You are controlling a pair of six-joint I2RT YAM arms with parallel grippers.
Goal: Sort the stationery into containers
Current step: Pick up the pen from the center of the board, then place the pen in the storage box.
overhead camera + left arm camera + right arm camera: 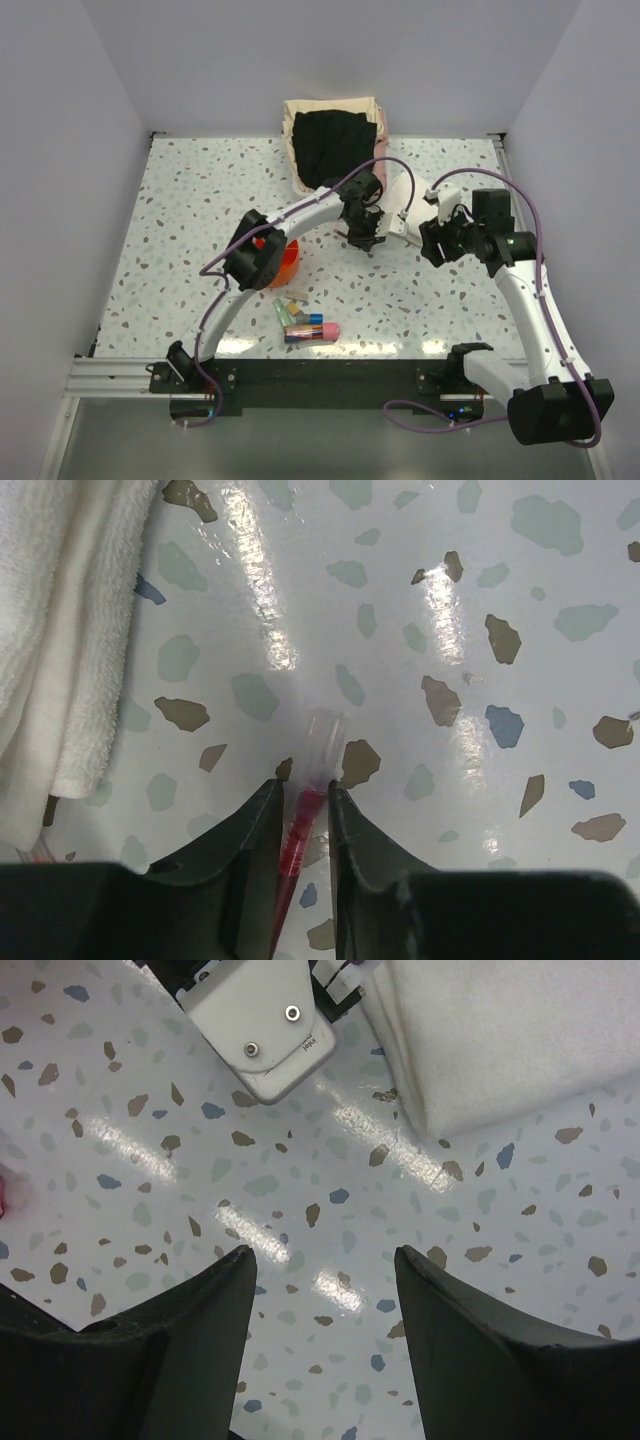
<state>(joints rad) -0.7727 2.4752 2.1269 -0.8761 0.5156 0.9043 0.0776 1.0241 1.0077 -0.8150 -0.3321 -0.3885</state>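
A thin pen (303,815) with a red section and a clear cap lies between the fingers of my left gripper (303,786), which is closing on it, low over the speckled table beside the white cloth. In the top view this gripper (362,240) is at mid-table. My right gripper (428,240) stands just to its right, open over bare table (320,1250). The orange tray (289,262) shows partly under the left arm's elbow. More stationery lies near the front edge: a green tube (281,313), a pink eraser (329,328) and short coloured pieces (303,322).
A folded white cloth (402,197) lies close behind both grippers, also seen at the left wrist's side (60,630) and the right wrist's top right (500,1030). A basket of dark clothes (335,140) stands at the back wall. The left wrist's white housing (265,1035) is near the right gripper.
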